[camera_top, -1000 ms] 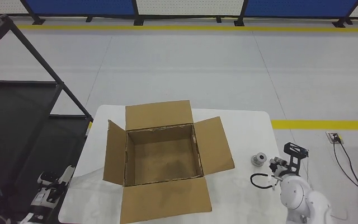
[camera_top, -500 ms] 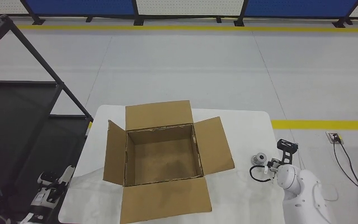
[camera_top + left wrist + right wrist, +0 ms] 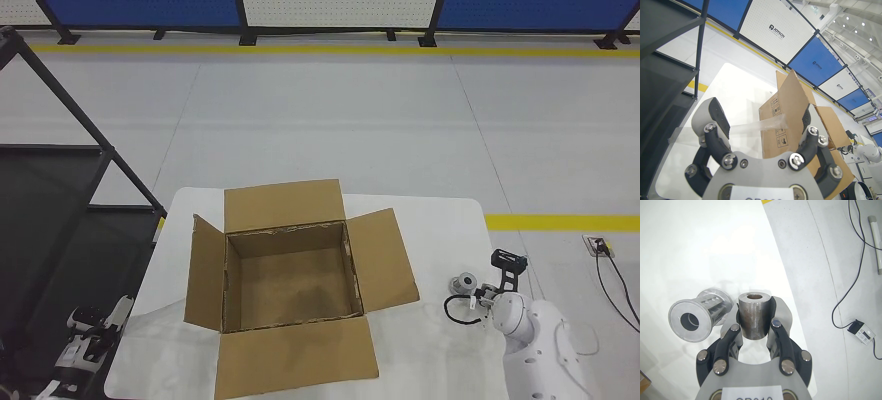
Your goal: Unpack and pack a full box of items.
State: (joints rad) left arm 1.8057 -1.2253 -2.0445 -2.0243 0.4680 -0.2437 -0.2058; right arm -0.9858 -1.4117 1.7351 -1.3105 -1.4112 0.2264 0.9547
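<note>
The right gripper point(image 3: 755, 310), closed on a steel cylinder point(image 3: 753, 323), has moved beside the flanged spool point(image 3: 696, 317) — probably to set it down. The left gripper point(image 3: 763, 115) stays wide open — empty.

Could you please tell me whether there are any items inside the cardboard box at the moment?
No, in the top view the floor of the cardboard box lies bare.

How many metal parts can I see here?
2. A dark steel cylinder is gripped by the right gripper; a silver flanged spool stands on the table beside it. The cardboard box looks empty.
</note>
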